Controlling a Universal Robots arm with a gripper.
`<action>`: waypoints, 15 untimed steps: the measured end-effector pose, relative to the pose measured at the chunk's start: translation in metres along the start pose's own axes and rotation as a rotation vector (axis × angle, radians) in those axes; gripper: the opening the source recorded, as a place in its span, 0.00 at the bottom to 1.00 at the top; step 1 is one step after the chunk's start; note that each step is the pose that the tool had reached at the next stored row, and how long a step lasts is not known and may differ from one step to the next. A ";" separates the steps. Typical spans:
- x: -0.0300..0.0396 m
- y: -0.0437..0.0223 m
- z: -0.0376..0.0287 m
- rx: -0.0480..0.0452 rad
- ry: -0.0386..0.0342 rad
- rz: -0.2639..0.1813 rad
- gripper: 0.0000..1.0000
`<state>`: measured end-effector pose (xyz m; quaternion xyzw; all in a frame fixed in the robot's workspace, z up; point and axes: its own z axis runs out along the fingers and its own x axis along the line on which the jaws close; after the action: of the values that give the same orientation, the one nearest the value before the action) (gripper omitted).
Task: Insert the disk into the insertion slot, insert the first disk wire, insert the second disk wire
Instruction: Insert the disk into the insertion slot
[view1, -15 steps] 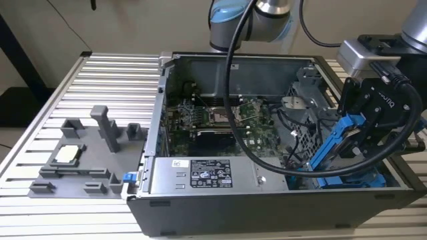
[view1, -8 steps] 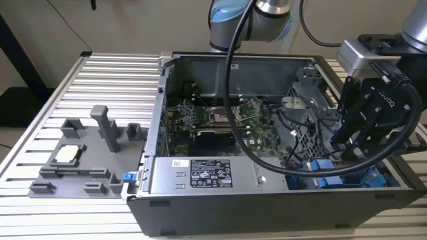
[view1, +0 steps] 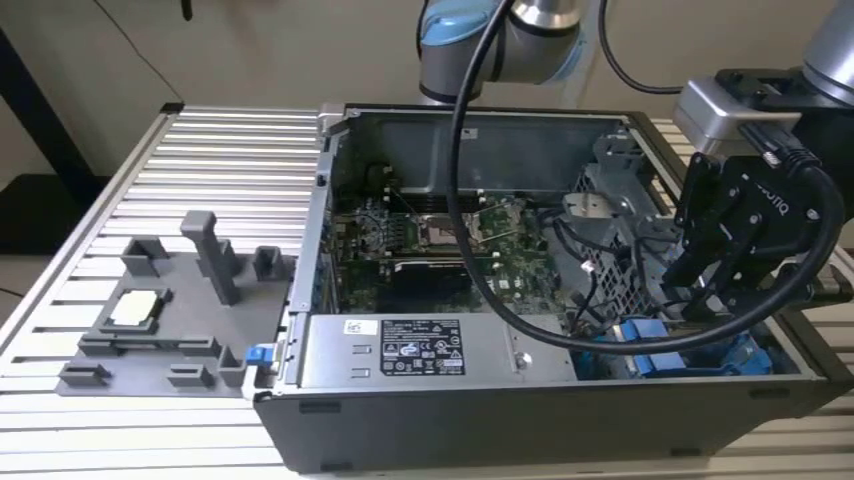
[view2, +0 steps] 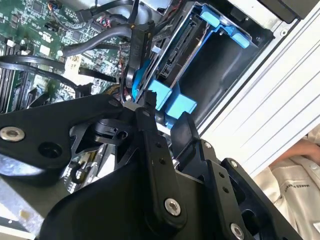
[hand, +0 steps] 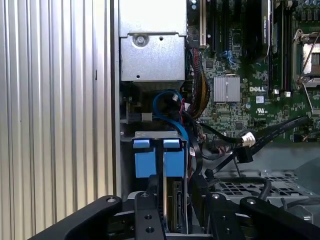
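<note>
1. Claw (view1: 697, 308) is hanging inside the open computer case (view1: 534, 430) at the exterior view's right. Its jaws are standing apart and closing on nothing that can be seen.
2. Disk (hand: 173, 206) is sitting on edge in the insertion slot (hand: 150, 134), directly under the claw. Two blue tabs (hand: 150, 162) are standing side by side at the slot's mouth.
3. Handling, as a judgement: the disk is likely behaving as a stiff, dense block, slick on its metal faces and intolerant of knocks. The sides of its blue carrier are offering the safer hold, well away from the connector edge.
4. Disk wire (hand: 245, 150), a black lead with a plug end, is lying loose near the motherboard (hand: 235, 100), apart from the disk. The disk's connector row (view2: 180, 50) is appearing bare.
5. Exterior view is giving the whole case, the power-supply box (view1: 400, 348) beside the slot, and a grey fixture (view1: 174, 320) on the slatted table (view1: 214, 150).
6. First wrist view is looking down along the claw onto the tabs and the disk's narrow edge.
7. Second wrist view is taking the disk from the side, laying out its connector row and a blue cable (view2: 136, 82) near it, with a pale sleeve (view2: 295, 175) beyond the case.
</note>
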<state>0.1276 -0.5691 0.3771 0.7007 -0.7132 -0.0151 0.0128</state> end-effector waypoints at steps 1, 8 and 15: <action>0.0000 0.0000 0.0000 0.0000 0.0000 0.000 0.40; 0.0000 0.0001 -0.0017 0.0000 0.0000 0.000 0.40; -0.0001 0.0007 -0.0168 0.0000 0.0001 0.000 0.40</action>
<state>0.1276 -0.5691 0.3939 0.7006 -0.7133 -0.0151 0.0128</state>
